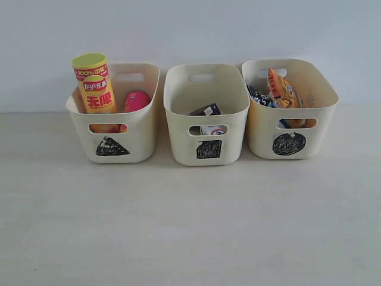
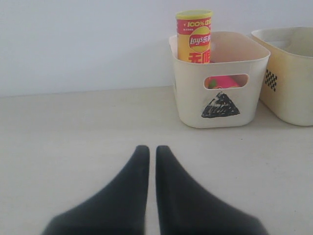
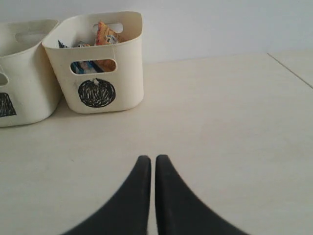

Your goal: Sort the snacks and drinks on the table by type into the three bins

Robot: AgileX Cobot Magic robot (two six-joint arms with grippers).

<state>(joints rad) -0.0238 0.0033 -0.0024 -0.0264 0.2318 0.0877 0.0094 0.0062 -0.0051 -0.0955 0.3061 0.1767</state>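
Three cream bins stand in a row at the back of the table (image 1: 190,226). The triangle bin (image 1: 140,101) holds a yellow-red chip tube (image 1: 94,83) upright and a pink tube (image 1: 137,101) lying low. Two small cartons (image 1: 205,111) sit in the square bin (image 1: 238,104). In the circle bin (image 1: 321,101) are an orange-brown bag (image 1: 282,89) and a blue-black bag (image 1: 259,96). Neither arm shows in the exterior view. My left gripper (image 2: 152,149) hovers shut and empty before the triangle bin (image 2: 220,105). My right gripper (image 3: 152,159) is shut and empty, short of the circle bin (image 3: 98,93).
A pale wall rises behind the bins. A seam in the pale surface shows at the right of the right wrist view. The square bin (image 2: 288,88) also shows at the side of the left wrist view.
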